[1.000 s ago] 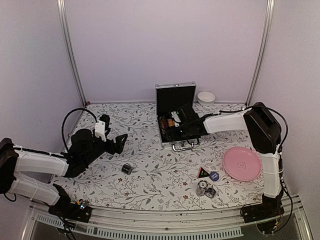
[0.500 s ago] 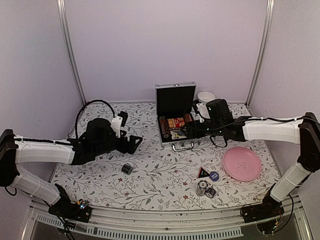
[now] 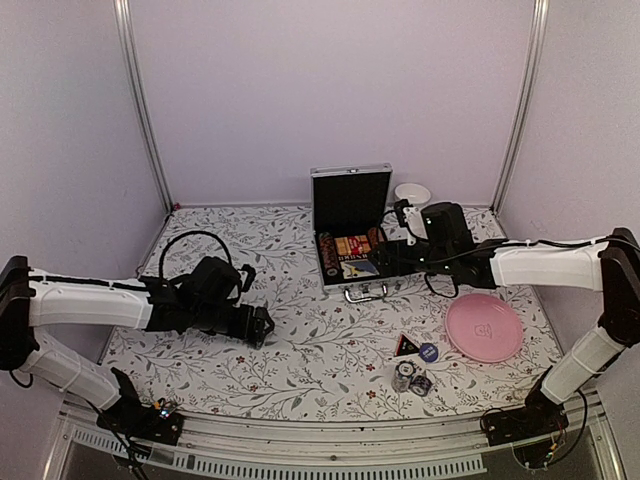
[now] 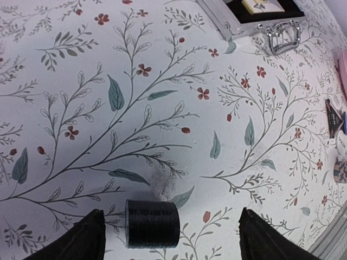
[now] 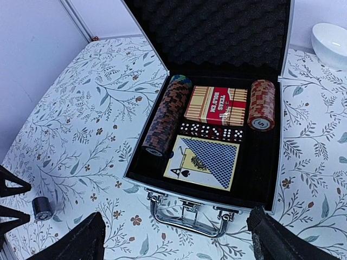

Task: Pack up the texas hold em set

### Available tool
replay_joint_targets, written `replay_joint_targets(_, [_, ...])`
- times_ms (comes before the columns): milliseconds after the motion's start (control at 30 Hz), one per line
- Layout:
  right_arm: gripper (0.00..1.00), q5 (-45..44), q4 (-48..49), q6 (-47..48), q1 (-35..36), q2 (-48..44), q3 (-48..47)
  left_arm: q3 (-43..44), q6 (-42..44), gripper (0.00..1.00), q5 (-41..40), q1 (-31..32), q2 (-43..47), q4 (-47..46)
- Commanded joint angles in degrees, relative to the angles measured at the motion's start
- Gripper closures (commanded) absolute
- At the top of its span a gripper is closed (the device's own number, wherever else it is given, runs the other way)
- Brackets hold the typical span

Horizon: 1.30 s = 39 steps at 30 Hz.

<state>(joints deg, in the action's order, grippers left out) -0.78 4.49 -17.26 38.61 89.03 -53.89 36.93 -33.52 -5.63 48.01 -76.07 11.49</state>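
Observation:
The silver case [image 3: 350, 222] stands open at the back, lid upright. In the right wrist view its tray [image 5: 255, 179] holds a long dark chip stack [image 5: 167, 115], a red card deck [image 5: 217, 105], a short red chip stack [image 5: 262, 104], a row of dice [image 5: 211, 131] and a blue-backed deck [image 5: 203, 161]. My right gripper [image 5: 176, 244] is open and empty just before the handle [image 5: 187, 215]. My left gripper [image 4: 171, 241] is open low over the table, with a black chip stack [image 4: 152, 223] lying on its side between the fingers, nearer the left one. A black triangle [image 3: 406, 346], a blue disc [image 3: 429, 351] and two chip stacks [image 3: 402, 377] lie at the front right.
A pink plate [image 3: 484, 327] lies right of the loose pieces. A white bowl [image 3: 412, 193] sits behind the case at the right. Frame posts and white walls close in the floral table on three sides.
My left gripper swung forward and down to straddle the black chip stack. My right gripper came out of the case and drew back a little to the right.

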Motion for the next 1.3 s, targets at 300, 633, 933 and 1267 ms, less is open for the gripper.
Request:
replay_joint_targets(300, [0.08, -1.3, 4.4, -3.6, -0.2, -1.9, 2.6, 2.5, -0.3, 0.37, -2.0, 1.6, -4.5, 6.2])
replay_joint_targets(633, [0.08, -1.2, 4.6, -3.8, -0.2, -1.0, 2.6, 4.6, 1.1, 0.48, -4.7, 3.4, -8.2, 8.2])
replay_joint_targets(933, [0.08, -0.3, 4.9, -4.0, -0.3, 0.0, 1.6, 5.7, 0.9, 0.57, -6.3, 5.6, -9.4, 11.0])
replay_joint_targets(1267, [0.07, 5.3, 1.4, -4.6, -0.5, 0.0, -0.6, 6.5, 2.8, 0.79, -10.3, 7.8, -9.2, 7.6])
